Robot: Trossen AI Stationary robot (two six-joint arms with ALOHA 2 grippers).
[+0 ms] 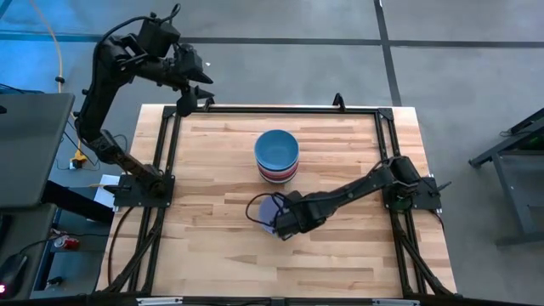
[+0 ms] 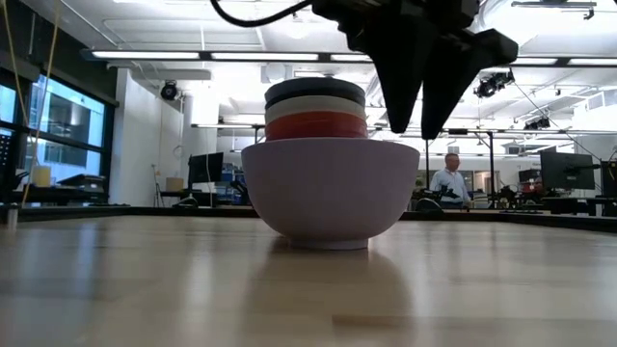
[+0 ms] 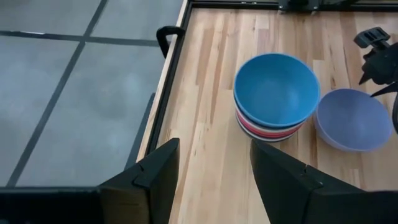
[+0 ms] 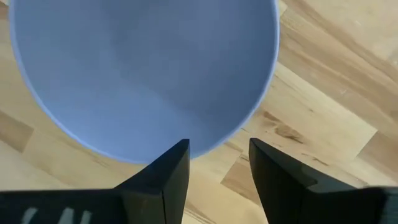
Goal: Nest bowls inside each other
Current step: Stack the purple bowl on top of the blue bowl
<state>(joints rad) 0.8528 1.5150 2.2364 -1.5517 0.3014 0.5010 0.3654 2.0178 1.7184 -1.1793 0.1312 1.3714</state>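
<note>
Right gripper (image 1: 276,223) hangs directly over the near rim of the lavender bowl (image 3: 353,119), fingers spread apart, nothing between them; in the right wrist view the rim edge passes just ahead of the two fingertips (image 4: 177,155), one set to drop inside the wall, the other outside. Lavender bowl (image 4: 143,68) sits upright on the wooden table (image 1: 340,255), mouth up, alone, just beside the stack of bowls (image 1: 277,158) on the gripper's far side. Stack: blue bowl (image 3: 277,89) on top, red and white rims showing under it, darker ones lower; from the low view the stack (image 2: 316,109) stands directly behind the lavender bowl (image 2: 330,188). Left gripper (image 1: 194,85) is parked off the table's far left corner, fingers apart, idle. Handling, judged: thin smooth plastic, light, stiff enough to lift by a rim pinch but slick, and likely to swing or tilt when held at one edge; take the wall just below the lip. The bowl is round, no long axis in plan; its axis runs vertical, opening toward the gripper. That matches the stack's orientation, so it should nest without turning.
</note>
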